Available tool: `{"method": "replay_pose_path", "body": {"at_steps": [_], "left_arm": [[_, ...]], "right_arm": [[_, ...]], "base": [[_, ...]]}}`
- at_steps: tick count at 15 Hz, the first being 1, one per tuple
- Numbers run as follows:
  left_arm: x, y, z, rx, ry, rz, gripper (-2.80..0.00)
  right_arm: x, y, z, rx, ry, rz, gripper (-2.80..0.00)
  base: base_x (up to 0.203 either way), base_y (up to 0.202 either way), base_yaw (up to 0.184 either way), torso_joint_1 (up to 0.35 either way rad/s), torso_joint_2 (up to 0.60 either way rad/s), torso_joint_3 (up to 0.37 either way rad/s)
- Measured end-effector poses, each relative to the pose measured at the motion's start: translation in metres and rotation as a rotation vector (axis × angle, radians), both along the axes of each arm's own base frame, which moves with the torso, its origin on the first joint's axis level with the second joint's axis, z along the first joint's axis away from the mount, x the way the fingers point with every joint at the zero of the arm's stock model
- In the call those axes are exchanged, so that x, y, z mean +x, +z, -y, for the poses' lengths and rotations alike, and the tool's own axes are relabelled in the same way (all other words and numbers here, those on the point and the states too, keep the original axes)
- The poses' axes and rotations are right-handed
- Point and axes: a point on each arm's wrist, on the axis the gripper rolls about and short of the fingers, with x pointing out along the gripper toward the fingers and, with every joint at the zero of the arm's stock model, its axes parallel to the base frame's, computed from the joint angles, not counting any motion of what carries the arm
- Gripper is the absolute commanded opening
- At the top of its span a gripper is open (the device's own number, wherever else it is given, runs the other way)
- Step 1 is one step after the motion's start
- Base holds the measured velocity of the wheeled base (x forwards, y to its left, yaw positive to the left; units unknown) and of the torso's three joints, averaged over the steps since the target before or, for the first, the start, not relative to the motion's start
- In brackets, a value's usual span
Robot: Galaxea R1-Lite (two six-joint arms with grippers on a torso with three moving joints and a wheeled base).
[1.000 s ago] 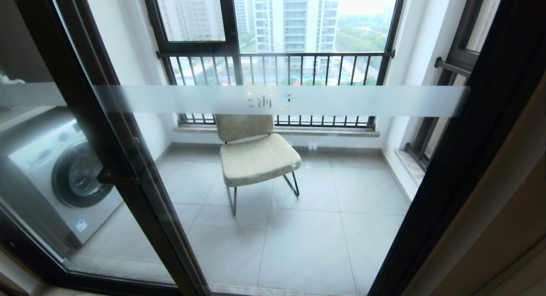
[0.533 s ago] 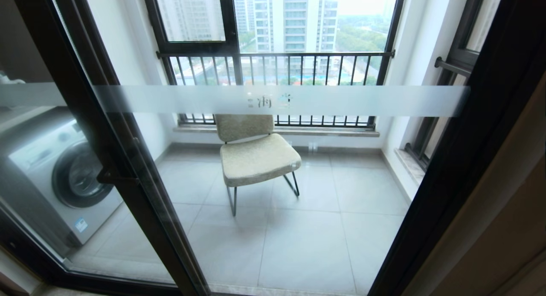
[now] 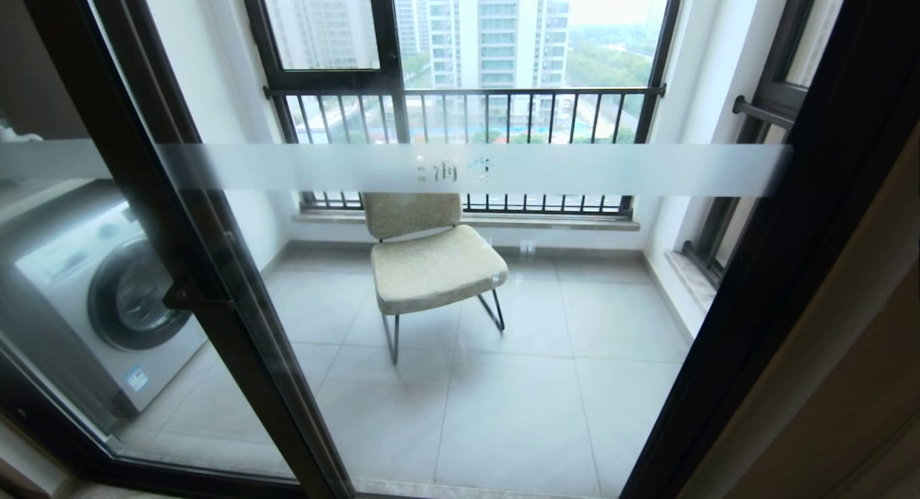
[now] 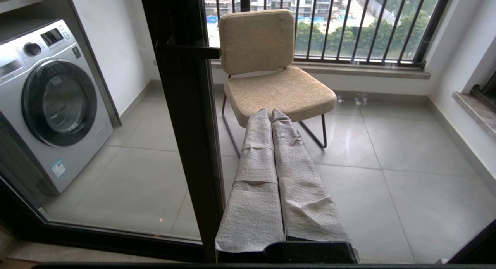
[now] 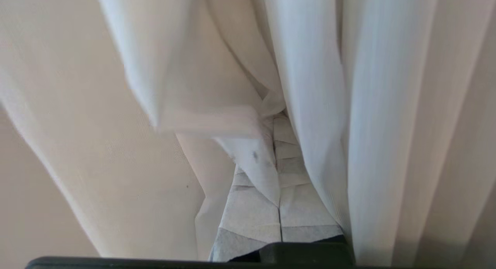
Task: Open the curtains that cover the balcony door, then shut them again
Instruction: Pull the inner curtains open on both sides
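While the left gripper [image 4: 271, 111] hangs pressed together before the balcony door [image 4: 186, 118], the right gripper [image 5: 276, 123], fingers together, sits buried among the curtains [image 5: 317, 87], whose folds drape over it and on both sides.

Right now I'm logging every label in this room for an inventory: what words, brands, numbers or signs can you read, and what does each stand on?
Nothing can be quoted with certainty.
Frosted band on the balcony door: small printed characters, too blurred to read.
Washing machine: small sticker low on its front, too small to read.
Washing machine control panel: markings too small to read.
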Motion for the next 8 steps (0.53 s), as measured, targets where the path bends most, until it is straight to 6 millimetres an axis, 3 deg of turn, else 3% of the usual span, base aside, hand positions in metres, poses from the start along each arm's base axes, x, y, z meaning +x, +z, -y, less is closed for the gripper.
{"method": "replay_pose_path", "body": {"at_steps": [4, 8], "left_arm": [[0.000, 0.000, 0.000, 0.000, 0.000, 0.000, -2.80], [0.000, 0.000, 0.000, 0.000, 0.000, 0.000, -2.80]], "right_arm": [[-0.005, 0.009, -0.014, -0.038, 0.084, -0.005, -2.80], [-0.011, 0.004, -0.029, -0.027, 0.156, -0.028, -2.80]], "base": [[0.000, 0.000, 0.000, 0.000, 0.00, 0.000], [0.000, 0.000, 0.000, 0.000, 0.00, 0.000]]}}
